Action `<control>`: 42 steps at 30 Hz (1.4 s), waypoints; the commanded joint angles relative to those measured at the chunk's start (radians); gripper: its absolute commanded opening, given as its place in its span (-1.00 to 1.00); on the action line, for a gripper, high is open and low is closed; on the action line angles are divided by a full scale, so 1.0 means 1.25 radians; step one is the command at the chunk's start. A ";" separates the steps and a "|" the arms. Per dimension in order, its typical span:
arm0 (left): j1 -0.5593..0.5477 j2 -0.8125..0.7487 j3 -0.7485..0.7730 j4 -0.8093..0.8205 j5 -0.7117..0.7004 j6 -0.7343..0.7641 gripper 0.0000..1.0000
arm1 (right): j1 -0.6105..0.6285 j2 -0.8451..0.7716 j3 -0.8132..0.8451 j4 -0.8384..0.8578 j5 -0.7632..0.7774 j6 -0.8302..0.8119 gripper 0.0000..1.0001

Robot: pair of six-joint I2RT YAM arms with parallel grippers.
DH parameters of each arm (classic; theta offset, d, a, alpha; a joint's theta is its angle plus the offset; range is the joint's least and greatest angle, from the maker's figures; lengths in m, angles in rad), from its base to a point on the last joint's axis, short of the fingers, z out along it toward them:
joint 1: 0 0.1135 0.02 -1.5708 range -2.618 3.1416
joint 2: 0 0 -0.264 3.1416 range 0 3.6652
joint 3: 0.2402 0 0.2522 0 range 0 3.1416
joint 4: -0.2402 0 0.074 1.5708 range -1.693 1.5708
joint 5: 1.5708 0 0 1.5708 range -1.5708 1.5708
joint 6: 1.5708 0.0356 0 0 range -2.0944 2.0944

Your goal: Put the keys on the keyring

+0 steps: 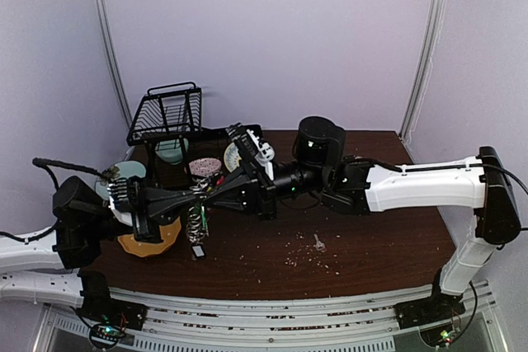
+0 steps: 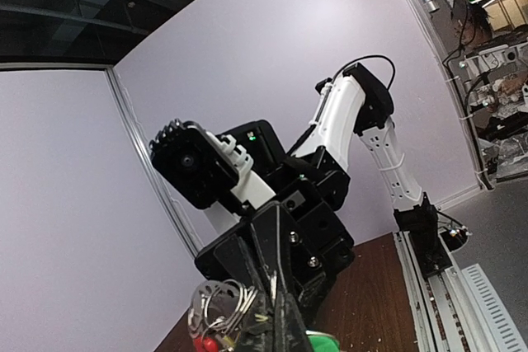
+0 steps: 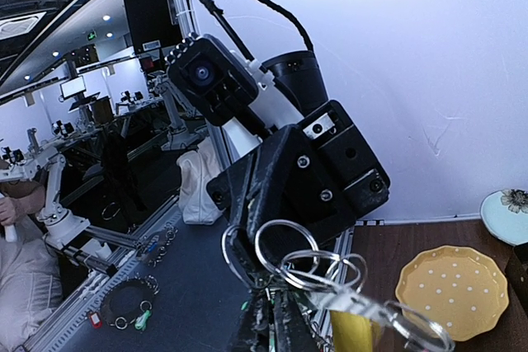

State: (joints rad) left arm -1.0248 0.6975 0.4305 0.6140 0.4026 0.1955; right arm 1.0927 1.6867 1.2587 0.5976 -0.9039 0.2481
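Keyring (image 1: 196,222) hangs above the surface (image 1: 379,245), left gripper (image 1: 203,196) and right gripper (image 1: 216,192) jaws both clamped on it; one key (image 1: 319,243) lies apart.

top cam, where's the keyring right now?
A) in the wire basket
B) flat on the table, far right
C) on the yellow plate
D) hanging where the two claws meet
D: the keyring hangs at the spot where the left claw and right claw come together mid-table, beside the yellow plate rather than on it.
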 commanded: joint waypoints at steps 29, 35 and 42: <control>-0.005 -0.016 0.008 0.086 -0.025 -0.053 -1.00 | 0.025 -0.084 -0.028 0.057 0.139 -0.066 -0.51; -0.005 -0.018 0.007 0.082 -0.031 -0.051 -1.00 | 0.043 -0.059 -0.024 0.101 0.100 -0.038 -0.62; -0.005 -0.014 0.008 0.080 -0.028 -0.049 -1.00 | 0.047 -0.050 -0.031 0.110 0.117 -0.030 -0.76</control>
State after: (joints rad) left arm -1.0252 0.6880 0.4305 0.6529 0.3775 0.1390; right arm 1.1435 1.6131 1.2171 0.6865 -0.7551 0.1917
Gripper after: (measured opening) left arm 0.006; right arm 0.130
